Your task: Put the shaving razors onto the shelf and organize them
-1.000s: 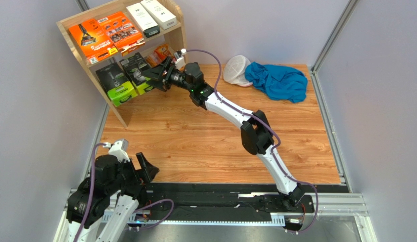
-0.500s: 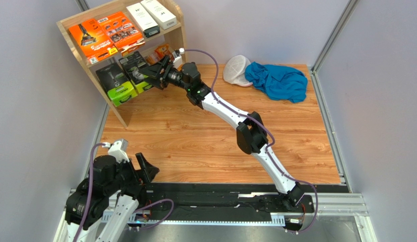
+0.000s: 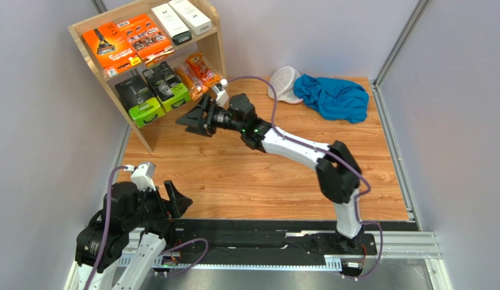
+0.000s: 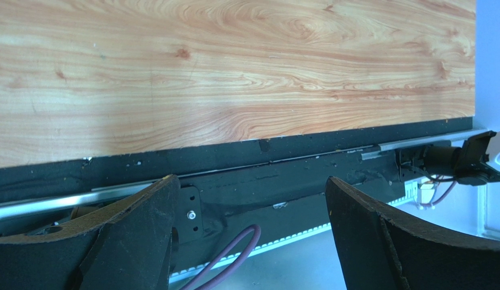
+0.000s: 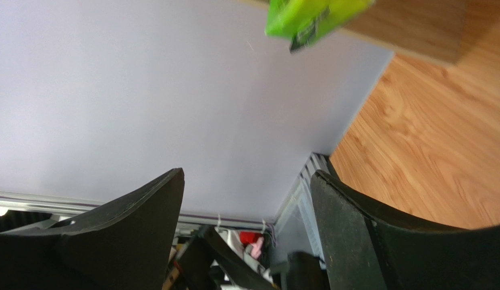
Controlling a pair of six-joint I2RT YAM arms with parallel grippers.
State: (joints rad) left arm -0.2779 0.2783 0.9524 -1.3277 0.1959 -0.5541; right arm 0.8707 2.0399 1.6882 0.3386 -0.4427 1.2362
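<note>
Hovering near the shelf (image 3: 218,45), right gripper (image 3: 191,124) is released and empty; shaving razors (image 3: 110,42) all sit on its two tiers. Suggest pulling away level, clear of the lime-green packs (image 3: 146,110). Left gripper (image 4: 249,181) spread, idle.

The shelf (image 3: 217,42) was pale, light-toned wood. On its upper tier lay two flat orange packs (image 3: 107,45) with black print and two white boxes (image 3: 172,23), the left one with a black end. Below sat two black-and-lime-green packs (image 3: 137,99) and two small orange packets (image 3: 198,71) (lettering too small to read). The worktop (image 3: 234,175) showed warm honey wood grain with darker swirls. The cloth (image 3: 332,96) was bright blue, the mesh cap (image 3: 283,83) white. The right arm (image 3: 294,148) was white with black joints.
</note>
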